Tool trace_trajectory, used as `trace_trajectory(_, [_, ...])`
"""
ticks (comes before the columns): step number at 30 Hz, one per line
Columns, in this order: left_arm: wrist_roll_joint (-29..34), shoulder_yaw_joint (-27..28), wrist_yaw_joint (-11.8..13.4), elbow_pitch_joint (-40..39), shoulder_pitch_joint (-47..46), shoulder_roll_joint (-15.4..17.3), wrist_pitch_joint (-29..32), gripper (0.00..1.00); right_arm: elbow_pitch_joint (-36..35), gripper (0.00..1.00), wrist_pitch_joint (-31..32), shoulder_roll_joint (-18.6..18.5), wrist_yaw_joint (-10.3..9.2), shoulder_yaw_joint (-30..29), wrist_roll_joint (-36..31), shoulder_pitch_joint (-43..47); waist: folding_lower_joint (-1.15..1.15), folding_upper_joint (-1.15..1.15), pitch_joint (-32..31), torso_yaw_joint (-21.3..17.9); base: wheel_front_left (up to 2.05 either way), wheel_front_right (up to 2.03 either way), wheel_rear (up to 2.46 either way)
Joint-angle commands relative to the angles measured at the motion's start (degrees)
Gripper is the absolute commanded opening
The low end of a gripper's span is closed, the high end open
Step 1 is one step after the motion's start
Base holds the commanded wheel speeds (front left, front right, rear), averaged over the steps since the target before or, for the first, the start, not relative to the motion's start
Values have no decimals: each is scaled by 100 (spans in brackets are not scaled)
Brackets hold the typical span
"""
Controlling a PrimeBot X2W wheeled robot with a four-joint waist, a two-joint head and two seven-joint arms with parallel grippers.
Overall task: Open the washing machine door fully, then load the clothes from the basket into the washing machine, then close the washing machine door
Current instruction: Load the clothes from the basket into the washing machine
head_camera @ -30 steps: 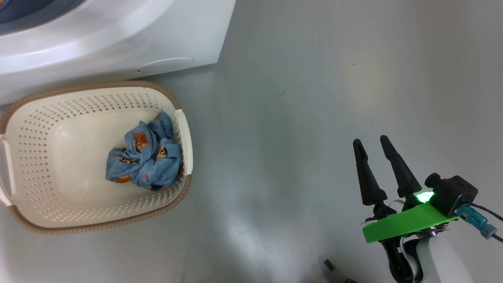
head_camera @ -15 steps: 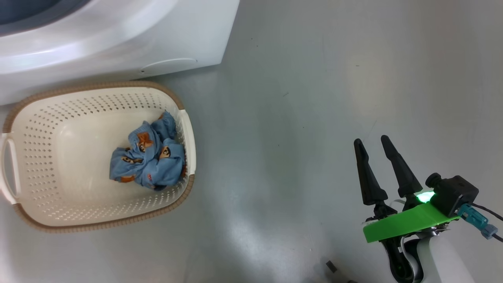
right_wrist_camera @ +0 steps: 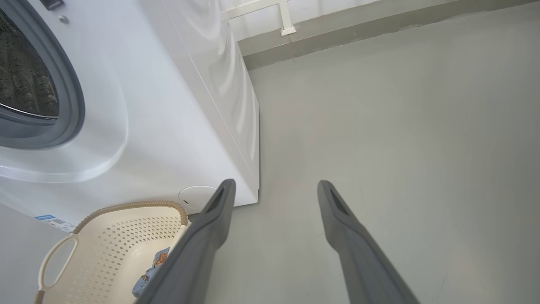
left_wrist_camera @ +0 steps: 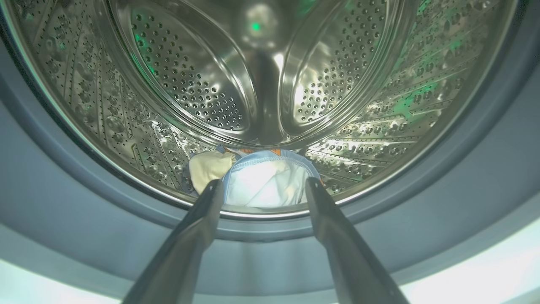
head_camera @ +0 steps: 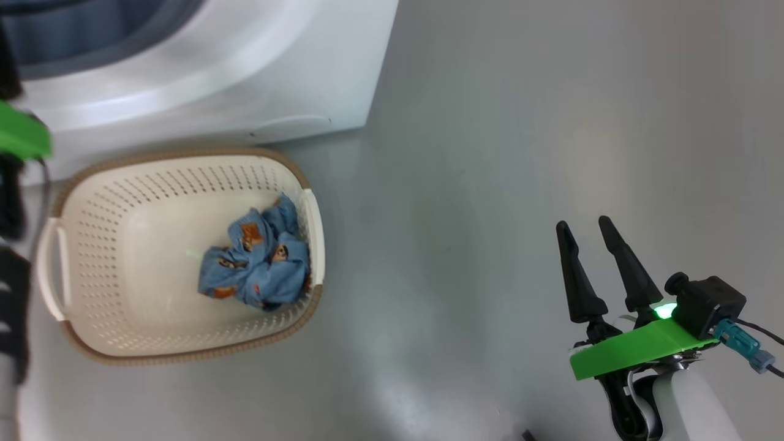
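**Head view.** Small cream-white perforated plastic basket with a brown woven-look rim [head_camera: 184,154] on the grey floor [head_camera: 490,153], just in front of the big white boxy front-loading washing machine [head_camera: 245,73]. Inside, against the basket's right wall, a crumpled bundle of light-blue clothes printed with orange-brown figures [head_camera: 260,263]. Right hand [head_camera: 582,222] well apart from the basket, over bare floor, its two long dark fingers spread wide with nothing between them. At the far left edge, part of the left arm with its green bracket [head_camera: 21,131].

**Left wrist view.** Left hand [left_wrist_camera: 264,182] at the mouth of the perforated steel drum [left_wrist_camera: 190,84], fingers wide apart above the grey-blue rubber gasket [left_wrist_camera: 63,190]. Beyond the tips, low at the drum's front edge, a pale garment with a light-blue hem [left_wrist_camera: 270,175] beside a bit of cream-white cloth [left_wrist_camera: 209,166]. Gripped by neither finger, by the look of it. Cannot tell whether the tips brush the fabric.

**Right wrist view.** Machine front and open drum mouth at the left, the basket's corner below with a glimpse of the blue clothes, and a small blue label sticker [right_wrist_camera: 44,217] low on the machine.

**Step in hand, as judged:** dropping one load in the drum, with more left in the basket.
- Keep the fingers wide.
- Draw the left hand straight back over the gasket without snagging the hem.
- The pile lies near the lip, so likely worth a nudge deeper first, lest the fabric slide out.
- Then go down to the bundle and pinch it at its thick middle.
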Motion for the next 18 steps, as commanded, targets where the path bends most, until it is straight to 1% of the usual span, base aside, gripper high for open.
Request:
trace_trajectory(1, [60,156,-9,-216,223,219,-13,100,-80,100,-68,-58,17,116,-70,139,0,0,-261,121,0,0,0])
trace_trajectory(9, [79,210,-9,-616,1380,-100,-13,100,49,100,-68,-269,17,75,-19,398,0,0,-936,396,0,0,0])
trace_trajectory(18, [74,302,-9,-1045,2347,-355,-13,100,177,100,-68,-498,17,18,61,769,0,0,-1569,670,0,0,0])
